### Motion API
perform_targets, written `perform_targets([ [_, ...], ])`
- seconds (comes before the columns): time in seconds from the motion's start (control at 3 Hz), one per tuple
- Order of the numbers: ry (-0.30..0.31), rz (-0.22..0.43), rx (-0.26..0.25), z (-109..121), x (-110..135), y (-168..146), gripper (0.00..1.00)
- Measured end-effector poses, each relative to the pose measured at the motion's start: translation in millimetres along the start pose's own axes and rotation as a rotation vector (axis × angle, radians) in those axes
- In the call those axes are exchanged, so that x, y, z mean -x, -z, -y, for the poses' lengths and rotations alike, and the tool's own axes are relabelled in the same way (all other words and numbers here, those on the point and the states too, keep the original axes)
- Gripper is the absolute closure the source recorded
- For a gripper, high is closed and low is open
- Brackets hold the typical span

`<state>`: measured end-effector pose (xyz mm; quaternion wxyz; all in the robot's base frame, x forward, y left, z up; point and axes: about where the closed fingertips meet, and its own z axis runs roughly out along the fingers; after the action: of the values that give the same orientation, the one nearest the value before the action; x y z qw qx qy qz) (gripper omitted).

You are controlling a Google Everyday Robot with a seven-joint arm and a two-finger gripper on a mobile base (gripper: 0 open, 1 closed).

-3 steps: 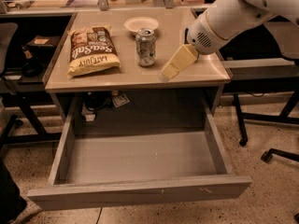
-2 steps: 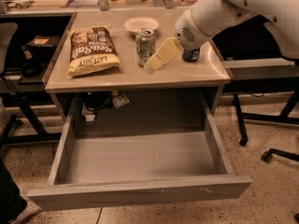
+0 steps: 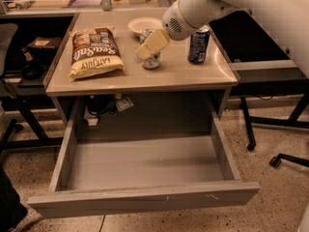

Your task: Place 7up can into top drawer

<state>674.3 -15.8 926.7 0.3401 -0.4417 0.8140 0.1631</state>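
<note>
The 7up can (image 3: 151, 62) stands upright near the middle of the tabletop, just in front of a white bowl. My gripper (image 3: 148, 46) is right in front of the can's upper half and hides most of it; only the can's base and a bit of its top rim show. The white arm reaches in from the upper right. The top drawer (image 3: 145, 199) is pulled wide open below the tabletop, and its plain grey inside holds only a black cable and small white items at the back left.
A bag of chips (image 3: 94, 50) lies on the table's left side. A white bowl (image 3: 145, 24) sits behind the can. A dark blue can (image 3: 198, 45) stands to the right. Chair bases (image 3: 277, 161) stand on the floor at the right, and a dark desk (image 3: 29, 57) is on the left.
My gripper has moved left across the tabletop from beside the dark blue can to the 7up can, now covering it. The dark blue can has come into view.
</note>
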Motion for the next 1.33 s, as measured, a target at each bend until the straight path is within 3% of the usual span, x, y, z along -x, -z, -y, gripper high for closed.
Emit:
perform_targets([
  [1.33,-0.06,-0.024,0.006,30.6,21.5,-40.5,0.0],
])
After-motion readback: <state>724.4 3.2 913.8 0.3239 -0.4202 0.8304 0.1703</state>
